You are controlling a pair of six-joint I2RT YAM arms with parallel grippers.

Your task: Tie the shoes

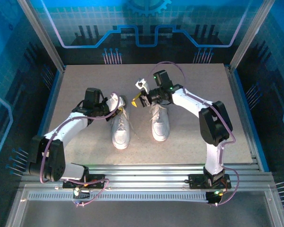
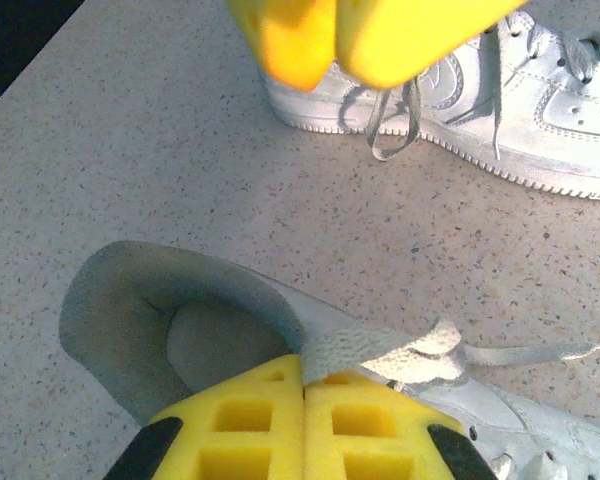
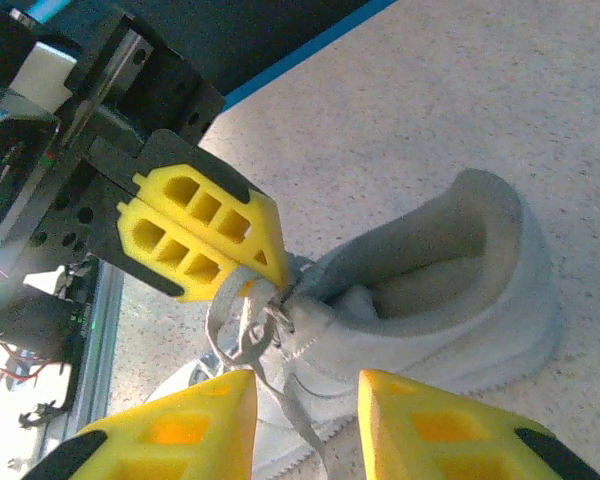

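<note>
The left sneaker and right sneaker sit side by side mid-desk, toes towards the arms. The left gripper has its jaws clamped on the left sneaker's lace; the right gripper hovers just beside, jaws apart

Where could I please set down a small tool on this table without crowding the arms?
Bare table lies along the far edge behind both arms, and in the near strip between the shoes and the metal rail. It is crowded at the shoes' heels, where the left claw, pinching a lace, and right claw sit.
</note>
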